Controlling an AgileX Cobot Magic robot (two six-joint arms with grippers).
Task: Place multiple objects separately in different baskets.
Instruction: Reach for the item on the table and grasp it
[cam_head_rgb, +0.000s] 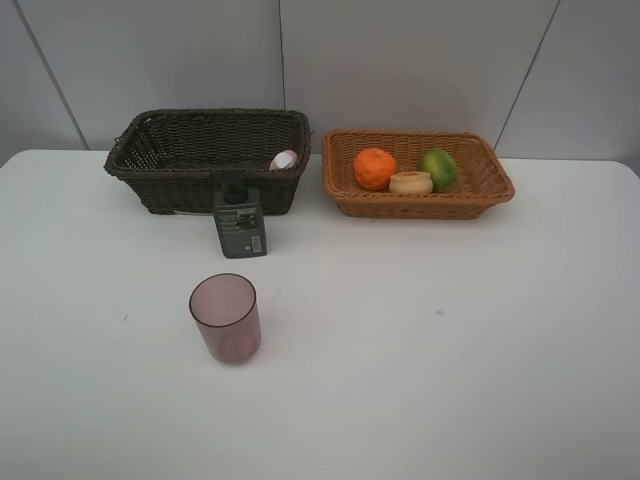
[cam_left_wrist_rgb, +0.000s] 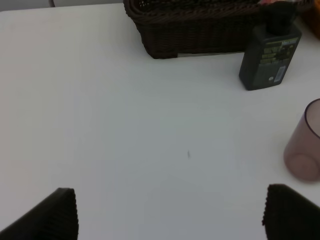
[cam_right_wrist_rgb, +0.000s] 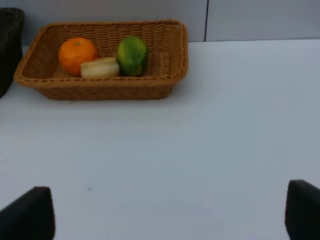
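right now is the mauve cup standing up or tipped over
Upright. The mauve cup stands on its base on the table, its open rim facing up.

Even, diffuse overhead light; soft shadows under the baskets (cam_head_rgb: 210, 160). Wrist views slightly soft; white counter (cam_head_rgb: 450, 350) without glare.

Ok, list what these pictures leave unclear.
- Exterior view: pink-and-white item mostly hidden by the dark basket wall.
- Exterior and left wrist views: pump bottle label print too small to read.
- Left wrist view: cup cut off by the frame edge.
- Exterior view: pale item beside the orange, too small to identify.
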